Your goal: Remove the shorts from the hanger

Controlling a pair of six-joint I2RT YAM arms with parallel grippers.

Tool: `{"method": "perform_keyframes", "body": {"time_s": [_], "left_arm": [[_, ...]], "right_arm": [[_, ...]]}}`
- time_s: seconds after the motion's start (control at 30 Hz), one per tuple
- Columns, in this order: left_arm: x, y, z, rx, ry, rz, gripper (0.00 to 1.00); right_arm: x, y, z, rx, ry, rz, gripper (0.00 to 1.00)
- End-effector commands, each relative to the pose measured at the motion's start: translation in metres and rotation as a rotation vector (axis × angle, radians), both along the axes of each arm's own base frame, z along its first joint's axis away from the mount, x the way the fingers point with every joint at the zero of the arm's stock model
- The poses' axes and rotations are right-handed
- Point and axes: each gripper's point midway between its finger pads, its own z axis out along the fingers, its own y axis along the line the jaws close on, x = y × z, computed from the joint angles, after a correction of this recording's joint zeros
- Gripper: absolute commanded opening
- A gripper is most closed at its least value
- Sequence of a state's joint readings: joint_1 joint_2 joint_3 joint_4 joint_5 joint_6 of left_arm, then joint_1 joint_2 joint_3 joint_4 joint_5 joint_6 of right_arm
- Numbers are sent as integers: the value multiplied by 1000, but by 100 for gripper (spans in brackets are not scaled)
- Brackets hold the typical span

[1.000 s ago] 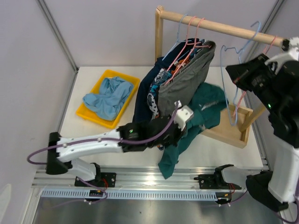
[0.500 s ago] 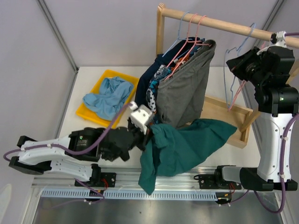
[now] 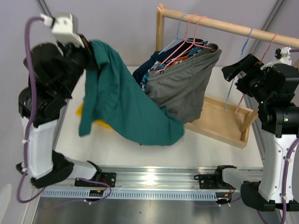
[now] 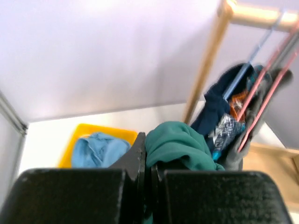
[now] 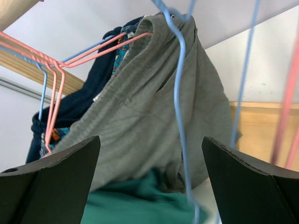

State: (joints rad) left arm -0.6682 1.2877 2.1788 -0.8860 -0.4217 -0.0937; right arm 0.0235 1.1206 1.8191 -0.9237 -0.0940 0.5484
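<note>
My left gripper (image 3: 88, 52) is raised high at the far left, shut on the teal green shorts (image 3: 122, 105), which trail down to the table. In the left wrist view the teal fabric (image 4: 180, 145) bunches at the closed gripper (image 4: 148, 156). Grey shorts (image 3: 183, 88) hang on a pink hanger from the wooden rail (image 3: 224, 25), with navy shorts (image 3: 143, 74) and patterned shorts (image 3: 158, 68) behind. Light blue shorts (image 4: 96, 149) lie in the yellow tray (image 4: 93, 129). My right gripper (image 5: 152, 140) stands open beside an empty blue hanger (image 5: 180, 98), facing the grey shorts (image 5: 140, 116).
The rack's wooden base tray (image 3: 224, 122) sits at the right of the table under the rail. An empty pink hanger (image 3: 244, 93) hangs next to the blue one near my right gripper (image 3: 235, 71). The rack's upright post (image 3: 159, 28) stands at the back.
My left arm has swung up and to the left, pulling the teal shorts away from the rack. My right gripper has opened and dropped slightly; the grey shorts have swung.
</note>
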Motion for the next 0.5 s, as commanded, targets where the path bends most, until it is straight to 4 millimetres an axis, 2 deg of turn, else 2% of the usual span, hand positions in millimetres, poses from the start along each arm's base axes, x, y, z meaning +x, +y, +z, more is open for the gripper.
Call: {"method": "perform_keyframes", "body": {"time_s": [0.0, 0.07, 0.1, 0.13, 0.17, 0.2, 0.3, 0.33, 0.4, 0.43, 0.47], "left_arm": [[34, 12, 41, 18, -96, -13, 0], [53, 14, 49, -39, -116, -37, 0], [76, 29, 50, -62, -125, 11, 0], [89, 34, 48, -81, -121, 22, 0], [100, 30, 44, -116, -106, -14, 0], [128, 38, 36, -129, -96, 6, 0], [164, 44, 29, -163, -93, 4, 0], [184, 42, 22, -164, -88, 1, 0], [202, 44, 16, -158, -94, 5, 0], [220, 44, 2, -148, -76, 16, 0], [229, 45, -5, -144, -66, 23, 0]], "right_arm": [[-21, -12, -1, -49, -13, -48, 99], [-34, -15, 0, -61, -32, -56, 100], [-37, -17, -5, -65, -20, -65, 99], [-40, -17, -7, -71, -18, -63, 99], [-43, -17, -9, -75, -16, -64, 99], [-49, -17, -14, -76, -8, -59, 99], [-60, -16, -21, -83, -4, -53, 99], [-62, -16, -25, -86, 3, -52, 99], [-71, -16, -25, -84, -14, -49, 99], [-73, -15, -25, -83, -20, -44, 99], [-76, -13, -21, -80, -40, -34, 99]]}}
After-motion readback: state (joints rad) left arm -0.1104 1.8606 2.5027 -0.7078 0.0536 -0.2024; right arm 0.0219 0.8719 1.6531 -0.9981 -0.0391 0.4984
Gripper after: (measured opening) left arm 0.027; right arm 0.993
